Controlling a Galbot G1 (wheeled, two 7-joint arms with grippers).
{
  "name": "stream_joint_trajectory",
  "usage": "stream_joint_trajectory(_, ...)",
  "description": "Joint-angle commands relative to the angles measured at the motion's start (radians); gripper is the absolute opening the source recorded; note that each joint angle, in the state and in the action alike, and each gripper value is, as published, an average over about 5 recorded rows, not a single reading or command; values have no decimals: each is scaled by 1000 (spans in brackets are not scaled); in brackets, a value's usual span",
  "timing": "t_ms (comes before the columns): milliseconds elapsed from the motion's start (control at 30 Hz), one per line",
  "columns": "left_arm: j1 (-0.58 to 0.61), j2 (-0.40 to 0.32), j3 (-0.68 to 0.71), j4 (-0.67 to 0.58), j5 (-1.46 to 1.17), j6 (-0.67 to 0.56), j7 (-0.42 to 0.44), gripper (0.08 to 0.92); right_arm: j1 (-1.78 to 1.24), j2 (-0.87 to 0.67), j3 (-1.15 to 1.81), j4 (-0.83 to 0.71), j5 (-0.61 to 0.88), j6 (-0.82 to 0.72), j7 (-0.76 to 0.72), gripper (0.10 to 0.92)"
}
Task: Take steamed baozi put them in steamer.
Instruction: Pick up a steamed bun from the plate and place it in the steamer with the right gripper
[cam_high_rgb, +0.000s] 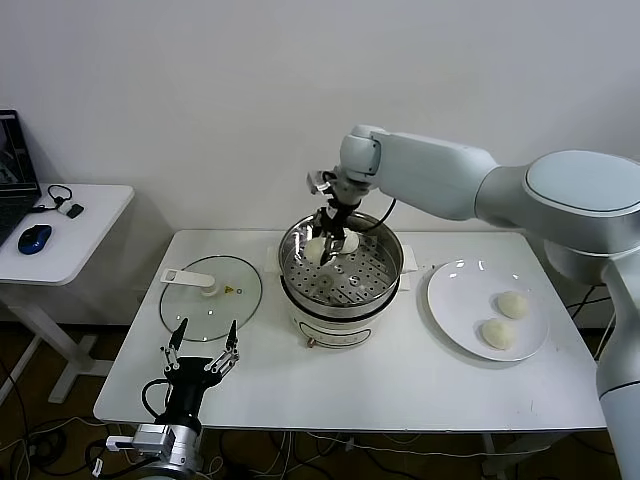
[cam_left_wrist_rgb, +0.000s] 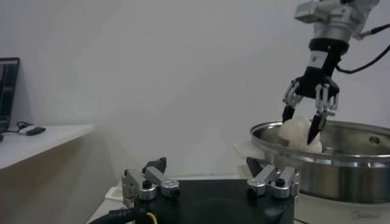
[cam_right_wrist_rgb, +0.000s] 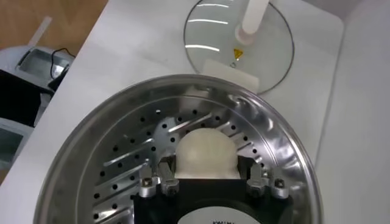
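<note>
The steamer (cam_high_rgb: 392, 262) stands mid-table, a steel basket with a perforated floor on a white base. My right gripper (cam_high_rgb: 333, 240) hangs inside its rim, shut on a steamed baozi (cam_high_rgb: 316, 250), a smooth off-white bun. The right wrist view shows that baozi (cam_right_wrist_rgb: 204, 152) between the fingers, just above the steamer (cam_right_wrist_rgb: 91, 146) floor. From the left wrist view the right gripper (cam_left_wrist_rgb: 300, 125) pinches the baozi (cam_left_wrist_rgb: 297, 129) at the steamer (cam_left_wrist_rgb: 341, 164) rim. Two more baozi (cam_high_rgb: 512, 304) (cam_high_rgb: 497, 333) lie on the white plate (cam_high_rgb: 450, 300). My left gripper (cam_high_rgb: 203, 345) (cam_left_wrist_rgb: 206, 164) waits open at the table's front left.
A flat glass lid (cam_high_rgb: 235, 300) (cam_right_wrist_rgb: 213, 36) with a white handle lies left of the steamer. A side desk (cam_high_rgb: 70, 240) with a blue mouse (cam_high_rgb: 34, 238) stands farther left. Cables hang under the table's front edge.
</note>
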Motion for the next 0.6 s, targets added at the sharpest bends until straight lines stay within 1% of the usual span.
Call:
stream_joint_trajectory(33, 3, 1, -2, 0, -1, 0, 1, 823, -73, 24, 30, -50, -43, -1, 2, 653)
stream_joint_trajectory(600, 10, 0, -5, 3, -2, -4, 1, 823, -110, 55, 65, -111, -68, 14, 10, 654)
